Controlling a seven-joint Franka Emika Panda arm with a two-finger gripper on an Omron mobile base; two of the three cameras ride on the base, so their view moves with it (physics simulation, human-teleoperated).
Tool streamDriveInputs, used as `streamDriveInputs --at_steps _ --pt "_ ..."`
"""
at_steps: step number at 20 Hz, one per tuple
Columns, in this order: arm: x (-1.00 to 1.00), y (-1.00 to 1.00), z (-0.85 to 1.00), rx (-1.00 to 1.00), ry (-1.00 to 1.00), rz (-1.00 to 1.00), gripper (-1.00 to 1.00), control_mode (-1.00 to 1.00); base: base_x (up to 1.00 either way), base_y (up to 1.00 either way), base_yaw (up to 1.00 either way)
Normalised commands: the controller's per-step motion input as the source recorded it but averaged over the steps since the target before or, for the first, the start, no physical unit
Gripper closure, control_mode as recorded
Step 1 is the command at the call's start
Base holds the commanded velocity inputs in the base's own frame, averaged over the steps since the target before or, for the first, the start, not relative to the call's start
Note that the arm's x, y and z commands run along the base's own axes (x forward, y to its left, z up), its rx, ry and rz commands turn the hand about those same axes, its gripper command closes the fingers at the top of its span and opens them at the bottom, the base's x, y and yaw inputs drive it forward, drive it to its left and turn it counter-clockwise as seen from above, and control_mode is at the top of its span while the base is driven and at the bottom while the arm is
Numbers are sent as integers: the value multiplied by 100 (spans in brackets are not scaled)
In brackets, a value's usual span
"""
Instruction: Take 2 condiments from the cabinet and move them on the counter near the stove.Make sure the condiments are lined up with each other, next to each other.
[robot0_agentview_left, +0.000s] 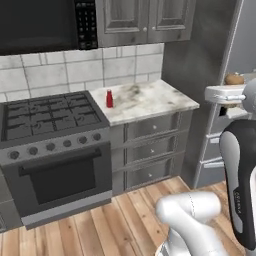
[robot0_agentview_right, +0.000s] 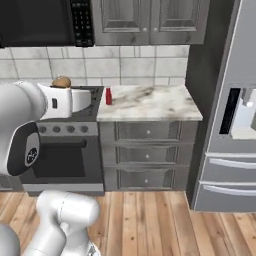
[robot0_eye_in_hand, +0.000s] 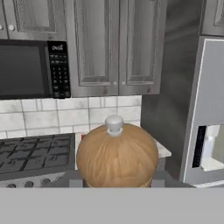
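Shaker (robot0_eye_in_hand: 117, 155), the brown wooden one with a pale knob on top, sits pinched in the tool (robot0_eye_in_hand: 117, 183), whose 2 dark fingertips press against its lower sides from left and right. It rides upright, knob up, which looks like the sensible way to carry it so it can be set down on its base without tipping. In the right base view the same shaker (robot0_agentview_right: 61, 82) peeks above the white hand, held up in the air over the stove (robot0_agentview_right: 60, 150) side, well apart from any surface.

Ahead of the tool and below it lies the marble worktop (robot0_agentview_left: 150, 102), and on its near-stove edge stands the red bottle (robot0_agentview_left: 109, 98), upright, just beside the stove (robot0_agentview_left: 50, 117). That spot appears chosen on purpose: it is the place near the burners that the task names, and it leaves bare marble beside the bottle for a partner.

My judgement is that 1 of 2 condiments is placed, and the carried shaker needs lowering close alongside the bottle, level with it, without knocking it over.
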Motion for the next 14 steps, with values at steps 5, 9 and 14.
streamDriveInputs --at_steps 5,9,14 --pt "0 0 0 0 0 0 100 100 2 55 24" --pt "0 0 0 0 0 0 100 100 17 51 18" --pt "0 0 0 0 0 0 100 100 26 33 11"
